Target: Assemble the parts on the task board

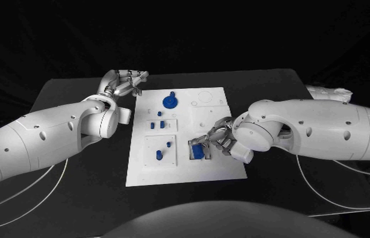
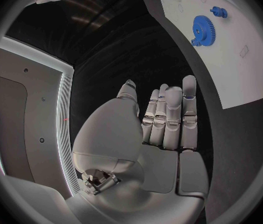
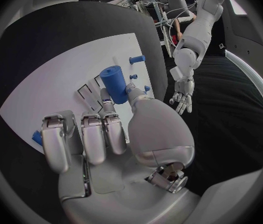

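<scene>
Right hand (image 1: 223, 137) pinches a blue cylinder part (image 3: 114, 84) between thumb and finger, over the task board (image 1: 212, 169) at its near right. Your left hand (image 1: 123, 83) rests beside the board's far left corner, fingers straight, pressed together.

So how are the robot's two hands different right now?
The right hand is over the task board and pinches a blue cylinder part; the left hand holds nothing. The left hand sits beside the board over the black table, fingers straight. Both are silver hands on white arms.
</scene>
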`<state>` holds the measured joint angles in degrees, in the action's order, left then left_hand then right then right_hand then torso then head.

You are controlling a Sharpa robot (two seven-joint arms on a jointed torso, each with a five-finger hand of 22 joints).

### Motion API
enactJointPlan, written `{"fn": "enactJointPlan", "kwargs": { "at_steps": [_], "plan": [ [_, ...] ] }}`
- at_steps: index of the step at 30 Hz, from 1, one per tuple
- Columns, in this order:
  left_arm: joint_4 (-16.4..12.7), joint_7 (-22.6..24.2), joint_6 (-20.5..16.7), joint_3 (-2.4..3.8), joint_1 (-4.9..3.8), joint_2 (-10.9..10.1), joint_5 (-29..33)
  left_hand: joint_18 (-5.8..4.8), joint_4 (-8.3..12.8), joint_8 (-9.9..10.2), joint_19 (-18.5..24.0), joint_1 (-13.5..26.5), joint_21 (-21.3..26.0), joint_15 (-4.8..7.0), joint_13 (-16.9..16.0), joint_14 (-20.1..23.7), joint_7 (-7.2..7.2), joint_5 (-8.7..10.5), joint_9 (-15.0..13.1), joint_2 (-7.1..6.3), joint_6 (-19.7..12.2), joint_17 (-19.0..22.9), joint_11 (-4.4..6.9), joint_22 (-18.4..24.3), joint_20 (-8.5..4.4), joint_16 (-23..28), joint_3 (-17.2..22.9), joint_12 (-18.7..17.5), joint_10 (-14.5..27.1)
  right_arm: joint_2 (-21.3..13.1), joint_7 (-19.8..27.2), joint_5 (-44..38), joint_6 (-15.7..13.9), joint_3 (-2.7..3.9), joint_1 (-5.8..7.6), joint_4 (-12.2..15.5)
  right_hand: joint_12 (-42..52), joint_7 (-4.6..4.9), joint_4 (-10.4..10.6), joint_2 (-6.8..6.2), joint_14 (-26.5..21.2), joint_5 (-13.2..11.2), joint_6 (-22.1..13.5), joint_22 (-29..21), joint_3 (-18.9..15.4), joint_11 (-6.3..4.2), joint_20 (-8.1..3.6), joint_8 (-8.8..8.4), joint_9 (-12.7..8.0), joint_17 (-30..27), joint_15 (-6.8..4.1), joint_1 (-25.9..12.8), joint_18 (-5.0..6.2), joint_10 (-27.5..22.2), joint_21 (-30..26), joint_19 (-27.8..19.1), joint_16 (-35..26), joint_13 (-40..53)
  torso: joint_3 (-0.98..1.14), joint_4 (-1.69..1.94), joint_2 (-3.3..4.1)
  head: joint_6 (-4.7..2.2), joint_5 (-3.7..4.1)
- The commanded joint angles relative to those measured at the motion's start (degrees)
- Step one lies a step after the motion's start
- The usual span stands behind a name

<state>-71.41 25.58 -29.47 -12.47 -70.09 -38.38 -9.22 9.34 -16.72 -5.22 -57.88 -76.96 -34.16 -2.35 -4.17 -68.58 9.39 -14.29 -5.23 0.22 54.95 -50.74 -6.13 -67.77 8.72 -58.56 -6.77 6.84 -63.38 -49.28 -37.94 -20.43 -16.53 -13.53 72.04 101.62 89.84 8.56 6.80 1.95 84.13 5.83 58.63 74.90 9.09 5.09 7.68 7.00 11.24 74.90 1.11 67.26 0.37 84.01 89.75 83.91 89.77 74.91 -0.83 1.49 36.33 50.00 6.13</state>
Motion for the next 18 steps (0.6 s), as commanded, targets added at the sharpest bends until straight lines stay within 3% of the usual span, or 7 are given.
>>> {"fn": "enactJointPlan", "kwargs": {
  "at_steps": [1, 18],
  "plan": [
    [-0.2, 0.3, 0.9, 0.04, -0.02, 0.1, -0.1, 0.46, 0.0, -0.2, -0.3, -0.2, 0.3, -0.04, 0.0, -0.3, -0.04, -0.25, -0.1, 0.47, -0.5, 0.1, 0.00, 0.0, 0.01, 0.2, -0.3, 0.2, 0.4, 0.2, -0.5, -1.5, 1.1, -0.01, -0.15, -0.2, 0.2, 0.37, -0.1, -0.08, 5.9, -0.3, -0.2, 15.1, -0.4, 0.15, -0.20, -0.23, -0.1, 15.1, 0.09, -0.5, -0.37, 6.0, 0.3, 6.1, 0.2, 15.1, 0.00, 0.05, 0.04, -0.08, -0.07],
    [-0.3, 0.1, 0.9, 0.04, -0.02, 0.0, -0.1, 0.48, 0.0, -0.2, -0.3, -0.2, 0.5, -0.05, 0.0, -0.2, -0.03, -0.24, -0.1, 0.50, -0.6, 0.2, 0.00, 0.1, 0.02, 0.3, -0.4, 0.2, 0.4, 0.6, -1.1, -6.1, 2.4, 0.00, -0.39, -0.6, 0.2, 0.48, -0.2, -0.79, 5.9, -1.4, -0.2, 15.1, -1.3, 0.25, 0.01, -0.53, -0.1, 15.1, 0.33, -0.8, -0.37, 6.0, 0.3, 6.1, 0.2, 15.1, -0.04, 0.02, -0.02, 0.00, -0.08]
  ]
}}
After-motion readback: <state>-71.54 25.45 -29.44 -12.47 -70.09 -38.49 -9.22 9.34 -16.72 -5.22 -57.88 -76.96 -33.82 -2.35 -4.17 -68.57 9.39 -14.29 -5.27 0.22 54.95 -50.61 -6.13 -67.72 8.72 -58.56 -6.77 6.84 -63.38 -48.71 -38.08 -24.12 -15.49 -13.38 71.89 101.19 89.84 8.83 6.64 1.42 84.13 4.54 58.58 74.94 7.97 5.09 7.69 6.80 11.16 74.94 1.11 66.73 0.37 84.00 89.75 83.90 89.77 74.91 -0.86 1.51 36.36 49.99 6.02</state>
